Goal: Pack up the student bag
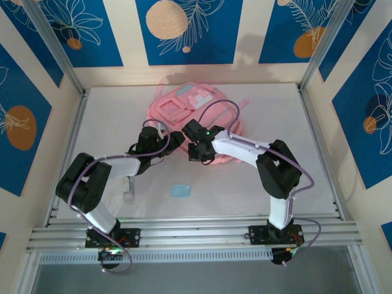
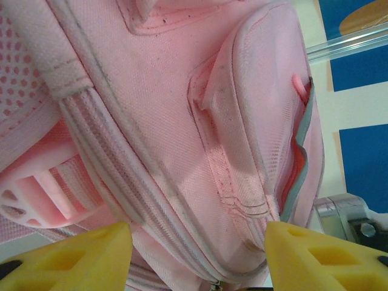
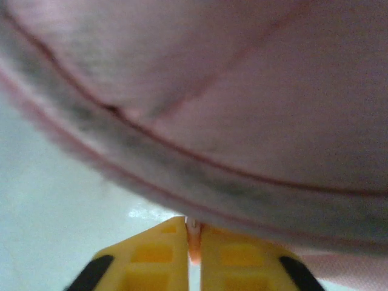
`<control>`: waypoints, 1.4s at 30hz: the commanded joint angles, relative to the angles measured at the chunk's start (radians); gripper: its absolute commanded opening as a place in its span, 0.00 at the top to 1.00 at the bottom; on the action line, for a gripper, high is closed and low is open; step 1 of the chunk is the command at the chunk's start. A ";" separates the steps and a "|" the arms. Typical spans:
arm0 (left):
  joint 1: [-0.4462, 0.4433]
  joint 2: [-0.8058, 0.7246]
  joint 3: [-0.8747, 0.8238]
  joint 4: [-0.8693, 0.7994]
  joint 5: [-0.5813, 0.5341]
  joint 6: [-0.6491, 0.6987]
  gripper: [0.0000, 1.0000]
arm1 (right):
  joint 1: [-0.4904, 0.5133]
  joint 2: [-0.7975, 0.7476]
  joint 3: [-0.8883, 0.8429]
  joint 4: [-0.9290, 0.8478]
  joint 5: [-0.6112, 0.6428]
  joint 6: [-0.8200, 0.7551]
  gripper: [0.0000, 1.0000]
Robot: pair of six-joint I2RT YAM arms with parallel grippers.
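Two end effectors meet at the near edge of the student bag, which lies flat on the surface, toward the far wall. The left end effector stands open astride a piped seam. The right end effector is closed on a thin orange-pink tab. The soft, light fabric will likely sag and slide, so stitched seams or tabs look the best holds.

Table: white flat top.
Blue piece: small pale-blue flat rectangle lying on the table, near the front.
White piece: small oblong, left of the blue piece and apart from it; kind unclear.
Walls: cream with blue panels, white leaf outlines, orange discs.
Frame posts: aluminium, at the rear corners.
Rails: aluminium, along the near edge.
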 commanded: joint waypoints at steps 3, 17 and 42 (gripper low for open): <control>-0.011 -0.032 -0.030 0.044 -0.004 -0.045 0.40 | -0.022 -0.027 -0.001 -0.006 0.029 0.001 1.00; -0.061 0.123 -0.003 0.171 -0.057 -0.112 0.35 | -0.060 -0.133 -0.077 0.050 -0.107 -0.036 1.00; -0.058 0.145 0.025 0.202 -0.027 -0.102 1.00 | -0.145 -0.128 -0.033 -0.247 0.072 -0.283 1.00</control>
